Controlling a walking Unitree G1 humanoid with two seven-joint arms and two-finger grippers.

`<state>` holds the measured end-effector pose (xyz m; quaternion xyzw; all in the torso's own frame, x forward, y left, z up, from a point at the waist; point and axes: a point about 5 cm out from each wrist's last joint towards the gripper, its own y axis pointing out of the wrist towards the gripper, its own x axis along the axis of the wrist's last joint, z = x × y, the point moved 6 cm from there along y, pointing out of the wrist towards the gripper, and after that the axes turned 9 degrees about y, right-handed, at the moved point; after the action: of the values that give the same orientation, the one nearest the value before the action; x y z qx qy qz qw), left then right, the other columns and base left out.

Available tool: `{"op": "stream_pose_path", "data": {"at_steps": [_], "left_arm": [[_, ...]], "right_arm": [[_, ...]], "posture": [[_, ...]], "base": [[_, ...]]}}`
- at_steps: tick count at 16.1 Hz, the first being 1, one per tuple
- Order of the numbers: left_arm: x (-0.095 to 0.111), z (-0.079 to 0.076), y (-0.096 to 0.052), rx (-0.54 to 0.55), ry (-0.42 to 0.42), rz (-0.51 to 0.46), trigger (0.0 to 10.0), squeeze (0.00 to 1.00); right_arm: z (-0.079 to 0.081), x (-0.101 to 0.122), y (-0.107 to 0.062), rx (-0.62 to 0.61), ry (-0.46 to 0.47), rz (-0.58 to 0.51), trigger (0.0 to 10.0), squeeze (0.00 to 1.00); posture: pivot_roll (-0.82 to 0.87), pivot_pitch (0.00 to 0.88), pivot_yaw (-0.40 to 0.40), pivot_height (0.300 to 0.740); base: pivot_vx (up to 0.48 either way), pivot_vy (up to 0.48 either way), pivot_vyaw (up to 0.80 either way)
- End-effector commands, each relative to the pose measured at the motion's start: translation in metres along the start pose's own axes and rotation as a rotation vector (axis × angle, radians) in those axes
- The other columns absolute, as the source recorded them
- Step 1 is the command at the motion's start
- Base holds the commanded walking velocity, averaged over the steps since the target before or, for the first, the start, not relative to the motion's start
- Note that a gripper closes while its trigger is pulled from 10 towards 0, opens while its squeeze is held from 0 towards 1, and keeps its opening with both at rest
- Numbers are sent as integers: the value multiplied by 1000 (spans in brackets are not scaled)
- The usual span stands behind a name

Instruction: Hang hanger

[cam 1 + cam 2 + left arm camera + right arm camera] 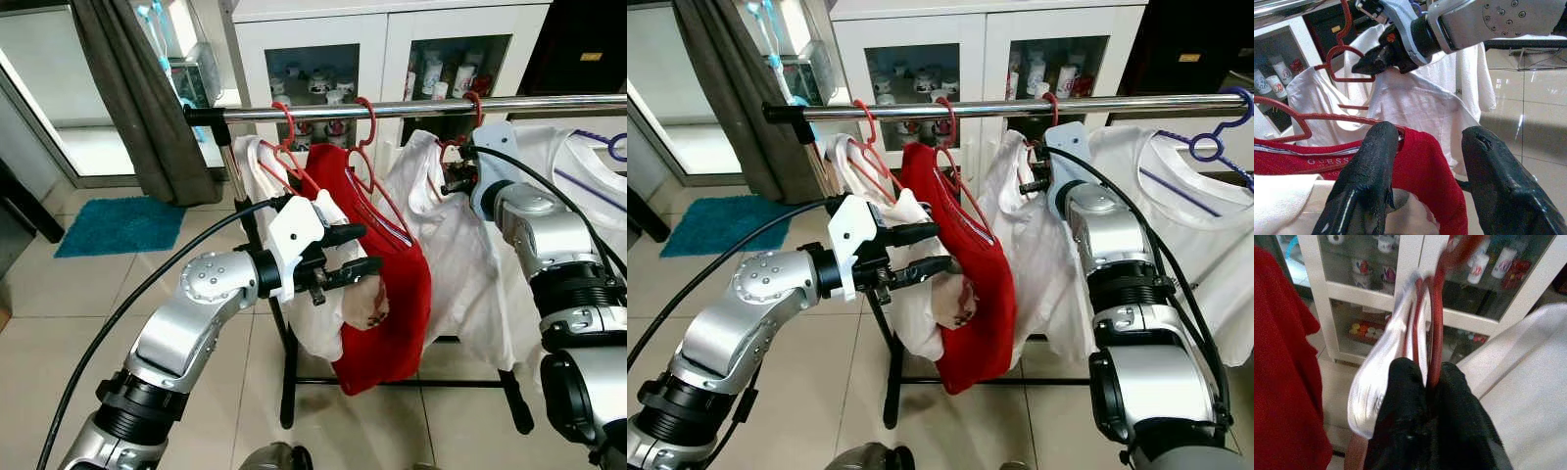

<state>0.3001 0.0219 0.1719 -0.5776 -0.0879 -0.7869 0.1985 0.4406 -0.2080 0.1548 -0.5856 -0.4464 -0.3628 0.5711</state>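
A white glass-fronted cabinet (392, 39) is standing behind the scene, with a metal clothes rail (411, 108) running across in front of it on a black stand. Garments are hanging along the rail: a white shirt (1205, 215) at the far right, a white garment (460, 255) in the middle, a red shirt (392, 294) beside it, and another white garment (323, 323) at the left end.

The right arm is reaching up and forward, elbow bent, its wrist close under the rail. The right gripper (456, 179) is clenching its fingers on the neck of the red hanger (1437, 323) that carries the middle white garment; the hanger's hook (475, 103) is sitting over the rail.

The left arm is extending forward at chest height, lower than the right. The left gripper (351, 257) is holding its fingers (1369, 181) spread and released, pointing into the red shirt and left white garment, which lie directly in its way.

A teal mat (118, 225) is lying on the tiled floor at left, beside a grey curtain (137, 98).
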Motion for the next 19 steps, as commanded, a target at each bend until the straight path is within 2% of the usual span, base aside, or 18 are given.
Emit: {"op": "stream_pose_path", "data": {"at_steps": [1,4,6,8,10,11,12,14,15,17,19], "left_arm": [[-4,2,-1,1,9,21,10000,0],[-4,7,-1,38,3,16,10000,0],[-7,22,-2,172,-45,1,10000,0],[-14,37,-8,327,-87,14,10000,0],[-19,48,-19,471,-117,28,10000,0],[-20,52,-24,530,-120,33,10000,0],[-21,53,-29,568,-127,38,10000,0],[-27,53,-39,644,-114,69,10000,0],[-28,54,-43,681,-122,74,10000,0],[-29,55,-57,781,-157,72,10000,0],[-51,48,-77,861,-164,135,10000,0]], "right_arm": [[-6,-11,-1,-14,19,27,10000,1000],[-7,5,-8,-10,6,-60,10000,1000],[-12,33,-33,-23,-29,-212,10000,1000],[-3,54,-70,54,31,-348,10000,1000],[11,56,-109,136,92,-449,10000,1000],[23,49,-126,182,145,-478,10000,0],[34,39,-137,221,213,-480,10000,0],[41,14,-148,190,303,-463,10000,0],[42,4,-151,173,327,-445,10000,0],[51,-27,-158,159,354,-342,10000,0],[53,-55,-164,100,353,-286,10000,0]], "posture": [[-52,14,112,740],[-49,14,112,740],[-49,17,106,740],[-61,24,111,740],[-69,32,114,740],[-72,38,114,740],[-73,40,113,740],[-70,41,116,740],[-69,41,116,740],[-67,57,117,740],[-71,55,101,740]], "base": [[0,0,0],[0,0,0],[0,0,0],[0,0,0],[0,0,0],[0,0,0],[0,0,0],[0,0,0],[0,0,0],[0,0,0],[0,0,0]]}}
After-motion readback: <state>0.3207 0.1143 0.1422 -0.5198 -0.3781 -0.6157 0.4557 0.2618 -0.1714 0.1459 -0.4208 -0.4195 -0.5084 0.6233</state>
